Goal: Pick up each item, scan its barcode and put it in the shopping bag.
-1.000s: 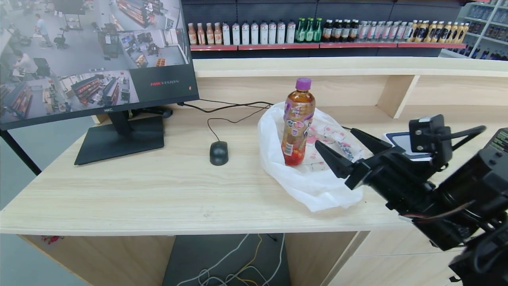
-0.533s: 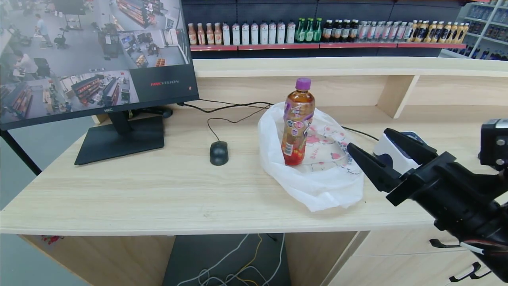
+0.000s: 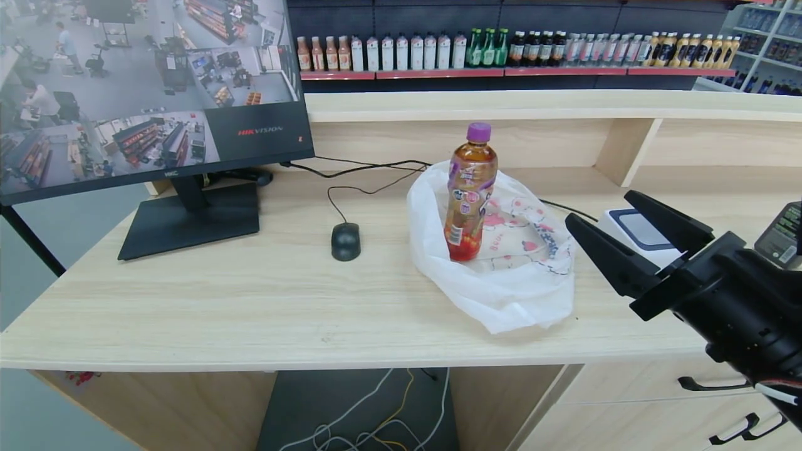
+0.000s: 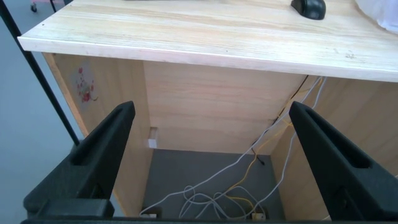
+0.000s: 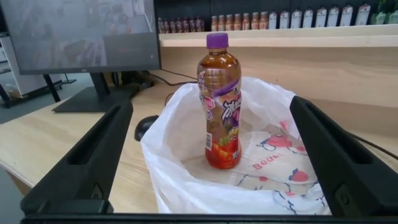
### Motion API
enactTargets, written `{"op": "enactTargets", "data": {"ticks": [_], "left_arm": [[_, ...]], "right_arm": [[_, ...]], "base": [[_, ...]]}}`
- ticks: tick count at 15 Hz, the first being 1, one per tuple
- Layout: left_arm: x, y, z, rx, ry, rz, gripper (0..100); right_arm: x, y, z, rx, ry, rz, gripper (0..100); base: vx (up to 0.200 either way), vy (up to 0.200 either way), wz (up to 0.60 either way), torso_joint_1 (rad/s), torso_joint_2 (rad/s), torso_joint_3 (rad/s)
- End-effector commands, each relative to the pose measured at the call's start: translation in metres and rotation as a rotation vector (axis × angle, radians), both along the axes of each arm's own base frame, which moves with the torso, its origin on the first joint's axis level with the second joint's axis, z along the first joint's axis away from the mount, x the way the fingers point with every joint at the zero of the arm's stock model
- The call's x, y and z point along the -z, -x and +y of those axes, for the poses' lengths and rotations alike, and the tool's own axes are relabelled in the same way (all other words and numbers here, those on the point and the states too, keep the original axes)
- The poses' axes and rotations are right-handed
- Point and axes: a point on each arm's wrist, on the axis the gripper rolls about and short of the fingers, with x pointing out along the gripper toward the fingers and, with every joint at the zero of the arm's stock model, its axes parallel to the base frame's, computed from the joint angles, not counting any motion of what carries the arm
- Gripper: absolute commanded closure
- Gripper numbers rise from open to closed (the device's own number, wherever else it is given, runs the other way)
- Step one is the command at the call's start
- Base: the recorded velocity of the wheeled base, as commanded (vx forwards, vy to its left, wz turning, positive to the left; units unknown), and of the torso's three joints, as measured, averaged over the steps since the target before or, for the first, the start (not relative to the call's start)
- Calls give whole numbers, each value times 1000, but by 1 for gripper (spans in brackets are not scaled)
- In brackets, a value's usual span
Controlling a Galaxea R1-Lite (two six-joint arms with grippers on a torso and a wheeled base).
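The tea bottle (image 3: pixel 471 191), purple cap up, stands upright in the mouth of the white shopping bag (image 3: pixel 501 307). The bag lies slumped open on the counter (image 3: pixel 250 300), its thin plastic spread flat enough for the bottle's base to rest steady. To my eye that item is bagged, and I see no other goods on the counter waiting to be scanned. The right tool (image 3: pixel 596 207) hangs just beside the bag on its scanner side, fingers wide apart and gripping nothing, aimed at the bottle but clear of both it and the plastic. Beneath those fingers is the white barcode scanner (image 3: pixel 633 228), window facing up so that a label could be passed over it on the way to the bag. The left tool (image 4: pixel 211 106) is parked low in front of the counter's edge, fingers also spread and empty, probably kept there out of the working arm's way. A mouse (image 3: pixel 345 241) and a monitor (image 3: pixel 144 81) occupy the far side, well apart from the bag.
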Motion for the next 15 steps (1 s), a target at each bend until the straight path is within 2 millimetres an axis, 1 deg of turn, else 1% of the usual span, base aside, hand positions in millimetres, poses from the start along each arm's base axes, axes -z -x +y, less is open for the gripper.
{"op": "enactTargets", "data": {"ticks": [1, 2, 4, 8, 15], "left_arm": [[0, 0, 0, -1, 1, 0, 0], [0, 0, 0, -1, 2, 0, 0], [0, 0, 0, -1, 4, 0, 0], [0, 0, 0, -1, 1, 0, 0], [0, 0, 0, -1, 4, 0, 0]], "right_arm": [[-2, -1, 0, 0, -5, -7, 0], [-3, -2, 1, 0, -7, -11, 0], [-3, -6, 3, 0, -7, -10, 0], [-2, -8, 5, 0, -4, -6, 0], [-5, -12, 6, 6, -10, -15, 0]], "base": [[-200, 0, 0, 7, 2, 7], [-200, 0, 0, 7, 2, -2], [0, 0, 0, 0, 0, 0], [0, 0, 0, 0, 0, 0], [0, -200, 0, 2, 4, 0]]}}
